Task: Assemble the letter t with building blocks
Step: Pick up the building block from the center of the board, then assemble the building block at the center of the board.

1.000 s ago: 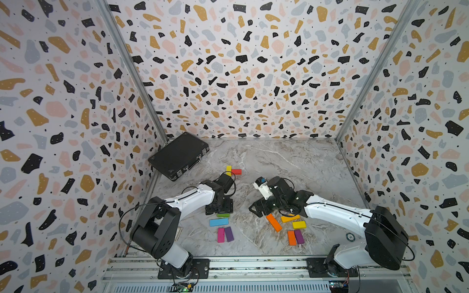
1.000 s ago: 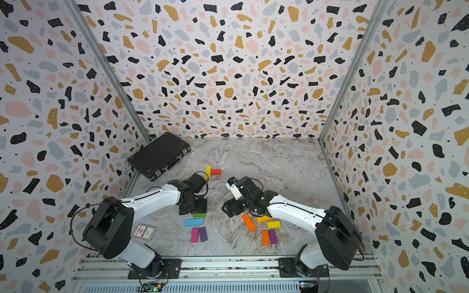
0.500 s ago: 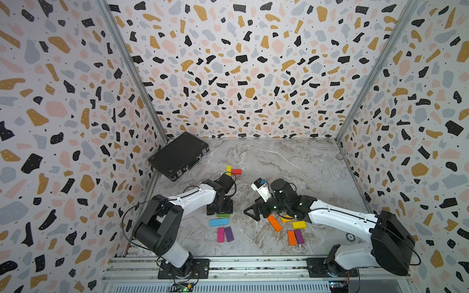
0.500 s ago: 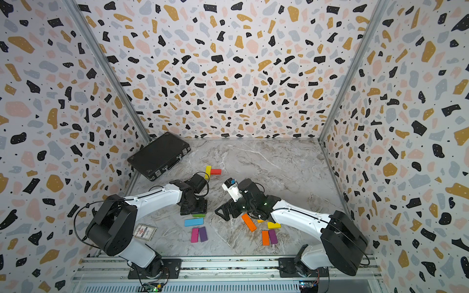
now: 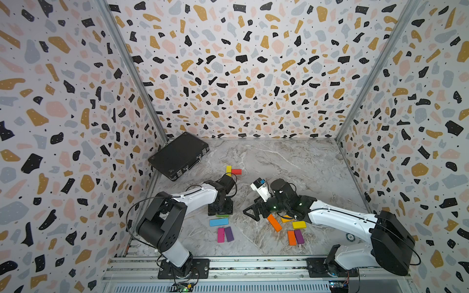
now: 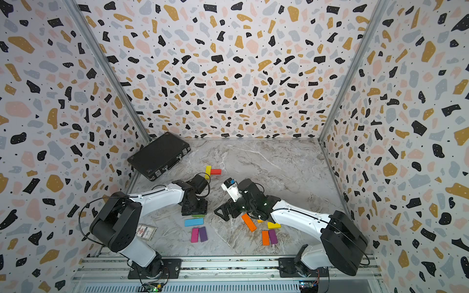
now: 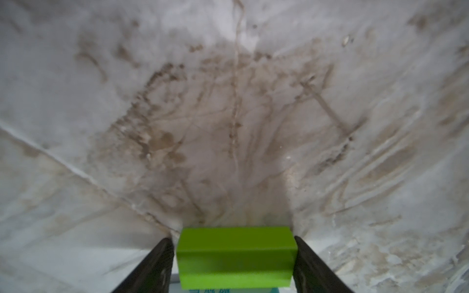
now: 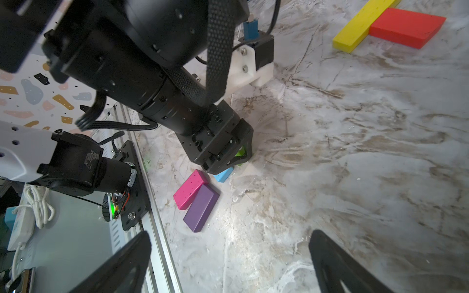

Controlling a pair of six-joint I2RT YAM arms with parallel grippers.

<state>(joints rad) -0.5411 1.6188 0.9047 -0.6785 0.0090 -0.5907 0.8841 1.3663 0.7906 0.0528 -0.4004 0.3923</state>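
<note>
- Left wrist view: pickup step; left fingers (image 7: 152,274) flank green block (image 7: 236,253), clamped or not I cannot tell.
- Empty right fingers (image 8: 121,269) stand apart.
- Next, likely: clamp, carry to far yellow block (image 5: 228,170).

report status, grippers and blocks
Left gripper straddling green block, grip unclear. Right gripper open, empty. Yellow block and red block touching at far side, no T yet. Blue block tight beside green one.

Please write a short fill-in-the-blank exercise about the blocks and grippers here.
1. The block between the jaws of the left gripper is ___.
2. The red block touches a ___ block.
3. The pink block lies beside a ___ block.
4. The jaws of the right gripper are ___, not shut.
Missing words: green; yellow; purple; open.
</note>
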